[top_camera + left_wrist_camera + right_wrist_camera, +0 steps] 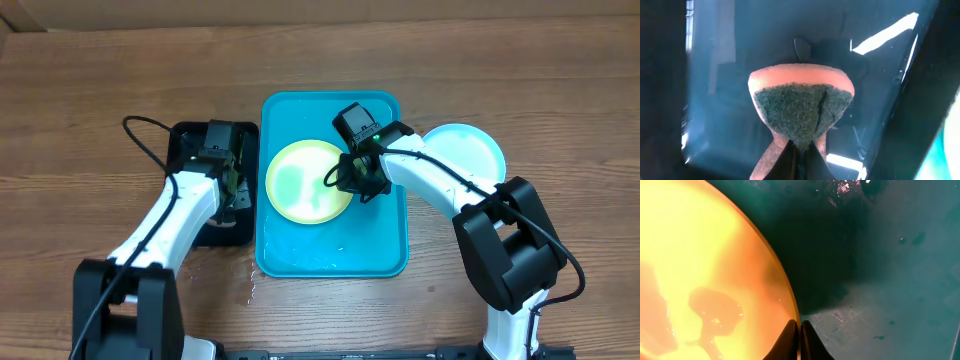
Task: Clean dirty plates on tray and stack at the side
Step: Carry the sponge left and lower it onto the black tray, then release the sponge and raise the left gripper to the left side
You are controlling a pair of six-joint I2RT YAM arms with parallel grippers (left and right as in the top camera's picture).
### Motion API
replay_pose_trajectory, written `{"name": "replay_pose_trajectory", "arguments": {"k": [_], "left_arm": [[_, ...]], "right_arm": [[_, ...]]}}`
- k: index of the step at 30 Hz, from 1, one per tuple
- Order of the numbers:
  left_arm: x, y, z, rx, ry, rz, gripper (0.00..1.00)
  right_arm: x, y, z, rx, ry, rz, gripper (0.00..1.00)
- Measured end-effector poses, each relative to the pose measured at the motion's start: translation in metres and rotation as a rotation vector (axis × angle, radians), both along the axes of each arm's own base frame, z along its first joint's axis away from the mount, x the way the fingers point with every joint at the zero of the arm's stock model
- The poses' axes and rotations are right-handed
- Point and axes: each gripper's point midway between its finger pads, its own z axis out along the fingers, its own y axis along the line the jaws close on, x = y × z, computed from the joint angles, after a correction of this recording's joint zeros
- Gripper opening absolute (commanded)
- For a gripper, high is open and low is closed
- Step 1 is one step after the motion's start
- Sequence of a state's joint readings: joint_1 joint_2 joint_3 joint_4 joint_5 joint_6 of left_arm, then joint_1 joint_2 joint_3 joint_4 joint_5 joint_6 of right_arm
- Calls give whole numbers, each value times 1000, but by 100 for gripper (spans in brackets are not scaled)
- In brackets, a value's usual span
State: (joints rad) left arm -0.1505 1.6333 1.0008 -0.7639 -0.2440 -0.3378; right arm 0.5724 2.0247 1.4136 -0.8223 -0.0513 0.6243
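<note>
**Tray.** The tray (385, 255) is a large turquoise rectangle with rounded corners and a raised rim. Its floor is wet, with droplets showing in the right wrist view. It lies directly beneath the right gripper (352, 180) and just beside the left gripper (228, 175), on that gripper's right.

**Plates.** The yellow-green plate (300, 180) is round, with a yellow-green rim and a pale centre carrying greener patches. In the right wrist view it glows yellow-orange and its surface is glossy. It lies flat on the tray, and its right edge meets the right gripper's tips. The light-blue plate (470, 150) is round, with a light-blue rim and a pale centre. It rests on the table (100, 80) outside the tray, to the right of the right gripper and partly under that arm.

**Right gripper.** The fingers are pressed together to a thin slit. The plate rim runs into the tips, with one finger on the plate side and the other on the tray side. Whether the rim is clamped cannot be determined.

**Left gripper.** It hangs over the black tray (185, 140) and pinches a sponge (801, 107), which has a pink-orange body and a dark green scouring face.
</note>
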Motion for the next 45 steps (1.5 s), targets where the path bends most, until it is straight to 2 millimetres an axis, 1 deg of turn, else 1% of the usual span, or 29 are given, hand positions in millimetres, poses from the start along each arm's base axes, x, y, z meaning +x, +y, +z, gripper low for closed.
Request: {"name": "replay_pose_trajectory", "arguments": {"k": [4,5,8,15,21,22,23,24,25,26,27,28,29,31,32,35,38,40,41,44,45], "left_arm": [[5,-16,-12,-69,25,-98,4],[5,-21,-14,-92,31,-127,4],[4,-27,-14,-122,40,-176,4],[3,-20,-15,-132,48,-177,5],[4,-15,-15,-142,47,-154,14],[4,-14,-15,-142,47,-153,22],[4,-14,-15,-142,47,-153,31],[4,-14,-15,-143,47,-149,55],[3,-14,-15,-145,49,-148,73],[2,-15,-15,-147,55,-151,83],[-1,-16,-15,-153,66,-154,85],[-4,-16,-15,-158,81,-153,85],[-8,-18,-13,-168,100,-147,85],[-11,-17,-6,-170,125,-135,85],[-8,-18,1,-175,125,-127,85],[6,-21,27,-188,99,-114,87],[24,-24,58,-200,41,-94,88],[30,-25,77,-210,13,-79,89],[32,-25,88,-217,-9,-70,96],[37,-25,114,-238,-69,-51,100],[37,-23,125,-244,-95,-41,100]], "right_arm": [[0,0,0,0,0,-1,5],[0,0,0,-1,0,0,5],[0,0,0,-1,0,0,5],[0,0,0,-1,1,-1,5],[0,-1,0,-3,-1,-1,5],[0,-1,0,-3,-1,-1,5],[0,-1,0,-3,0,-1,5],[0,-1,0,-3,-1,-1,5],[0,-1,0,-3,-1,-1,5],[0,-1,0,-4,-1,-1,10],[0,-1,0,-3,-1,-2,14],[0,-1,0,-6,-2,-2,22],[0,-1,0,-7,-1,-2,24],[0,-2,0,-10,0,-2,30],[0,-2,0,-11,-1,0,35],[0,-2,0,-11,0,-8,51],[0,-3,-1,-13,0,-4,62],[0,-3,-1,-14,1,-3,72],[0,-3,-1,-12,0,-7,75],[0,-3,-1,-16,-2,-3,77],[0,-3,-1,-15,-2,-3,77]]}}
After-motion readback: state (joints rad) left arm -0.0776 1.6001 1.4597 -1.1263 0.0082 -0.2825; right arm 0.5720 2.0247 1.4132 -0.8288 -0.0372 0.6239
